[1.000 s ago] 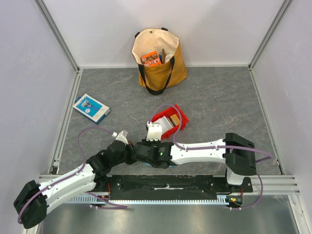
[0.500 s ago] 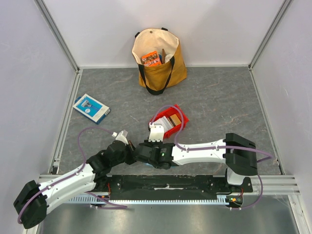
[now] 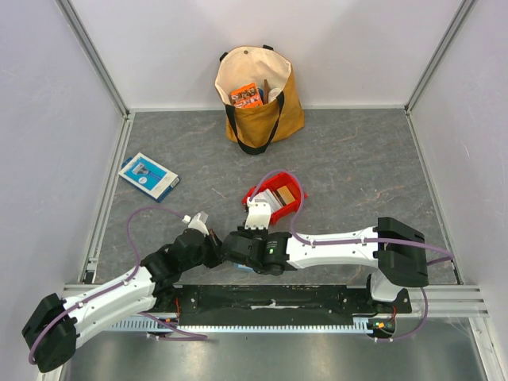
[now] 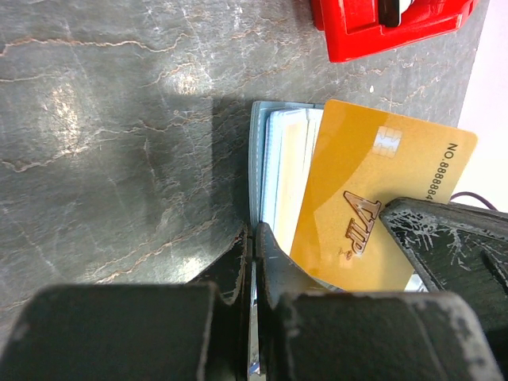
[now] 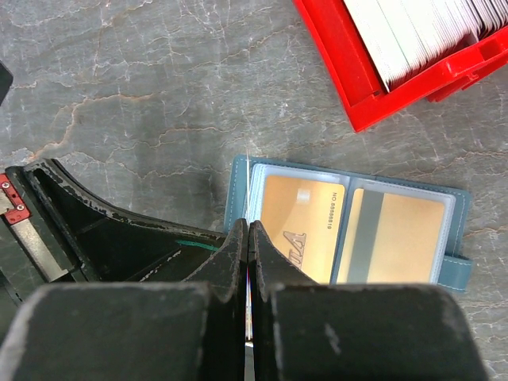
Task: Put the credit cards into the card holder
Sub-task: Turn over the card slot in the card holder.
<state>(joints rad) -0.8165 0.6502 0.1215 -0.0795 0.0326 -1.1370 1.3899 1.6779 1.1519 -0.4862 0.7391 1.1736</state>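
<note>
The teal card holder (image 5: 238,184) lies open on the grey table, with gold cards (image 5: 302,222) behind its clear pockets. My left gripper (image 4: 254,238) is shut on the holder's left edge (image 4: 255,159). My right gripper (image 5: 250,234) is shut on a gold VIP credit card (image 4: 373,182). That card is edge-on in the right wrist view, and its far edge is at the holder's left pocket. From above, both grippers meet near the table's front, the left (image 3: 213,248) beside the right (image 3: 227,244), and the arms hide the holder.
A red bin (image 3: 289,208) of more credit cards (image 5: 421,32) stands just behind the holder. A tan tote bag (image 3: 258,95) is at the back. A blue-and-white flat box (image 3: 148,175) lies at the left. Walls close off the left, right and back.
The right arm's elbow has drifted right and its wrist has turned slightly. The red bin has not moved. The left arm has not moved.
</note>
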